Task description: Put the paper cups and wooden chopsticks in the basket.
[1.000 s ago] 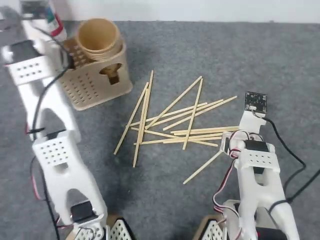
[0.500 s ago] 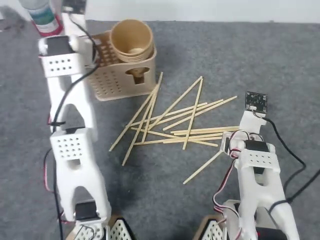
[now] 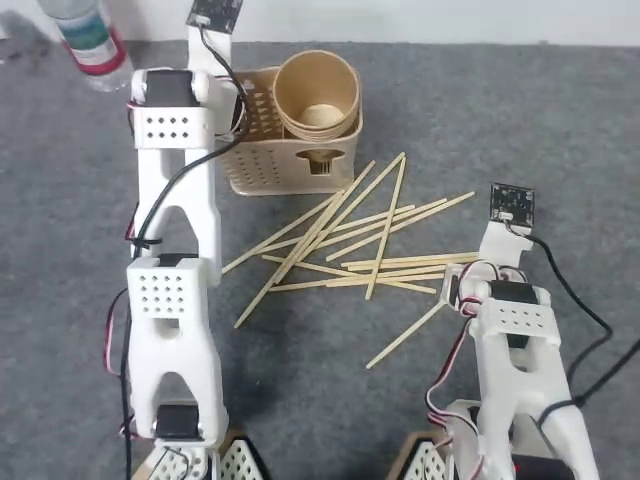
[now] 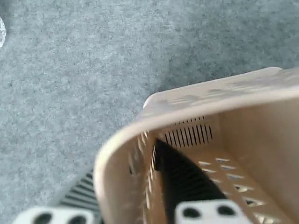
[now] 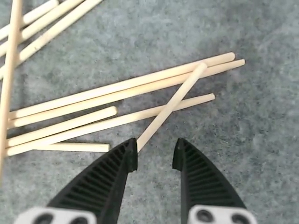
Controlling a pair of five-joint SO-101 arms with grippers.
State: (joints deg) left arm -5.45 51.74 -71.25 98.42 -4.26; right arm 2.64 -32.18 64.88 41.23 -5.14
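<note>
Fingers (image 5: 122, 163) of the right gripper (image 5: 155, 156) are spread, hanging just above the carpet (image 3: 500, 120). The near end of one slanted chopstick (image 5: 171, 107) lies in the gap between them, and nothing is pinched.

The chopsticks (image 3: 385, 230) lie scattered and criss-crossed on the carpet between the two arms. Several are stacked over one another, and the far ends of a few almost touch the basket (image 3: 262, 168).

My read on handling: they are light, stiff, thin and smooth. They should not bend, but they can roll or pivot in a pinch. A hold at the very tip will likely let the stick swing down, so I would take it nearer the middle, across its width. The slanted one rests on top of two others, so it should lift free without dragging the pile.

The paper cups (image 3: 317, 92) are nested and standing upright in the basket's right-hand end. They are light and easily crushed, and I judge them done.

The left gripper (image 4: 133, 186) straddles the basket wall (image 4: 196, 100), one finger inside and one outside. It looks pressed onto the wall. The basket is perforated plastic, light and rigid enough to be held by the rim.

A bottle (image 3: 85, 35) stands at the far left edge, close beside the left arm.
</note>
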